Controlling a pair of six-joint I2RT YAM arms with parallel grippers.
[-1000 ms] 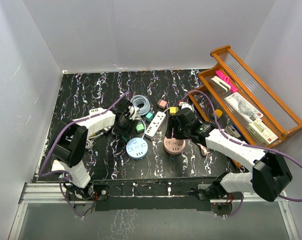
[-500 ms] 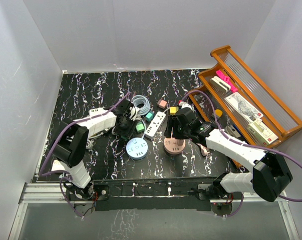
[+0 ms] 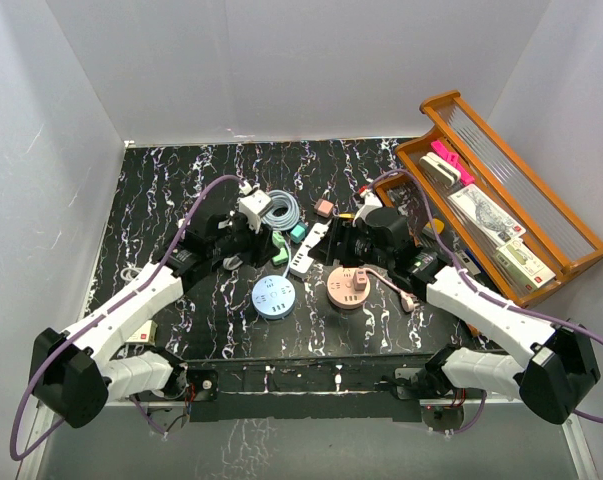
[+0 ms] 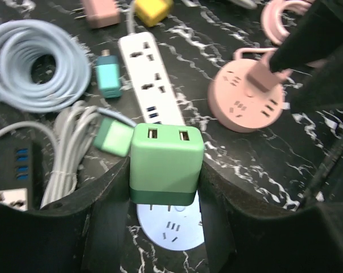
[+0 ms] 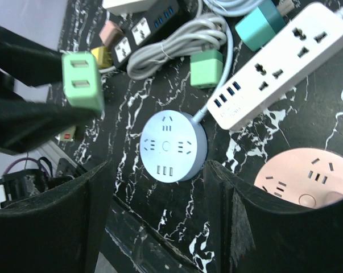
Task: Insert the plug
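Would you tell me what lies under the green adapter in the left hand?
In the left wrist view, a round pale-blue socket shows below it on the table, with a few slots visible. The green adapter covers its far part.

This is a robotics lab test cell, not a lived-in room. Plain white panels (image 3: pixel 281 70) wall in the tabletop (image 3: pixel 171 180) on three sides, and its black marbled sheet runs up to each of them. A left arm (image 3: pixel 131 300) and a right arm (image 3: pixel 481 305) are bolted to a metal frame (image 3: pixel 81 375) along the near edge, with purple cables (image 3: pixel 209 184) looping off them. Across the middle lie a white power strip (image 3: pixel 309 250), a round blue socket (image 3: pixel 272 297) and a round pink socket (image 3: pixel 348 288). A wooden rack (image 3: pixel 511 200) holding boxed items stands at the right edge.
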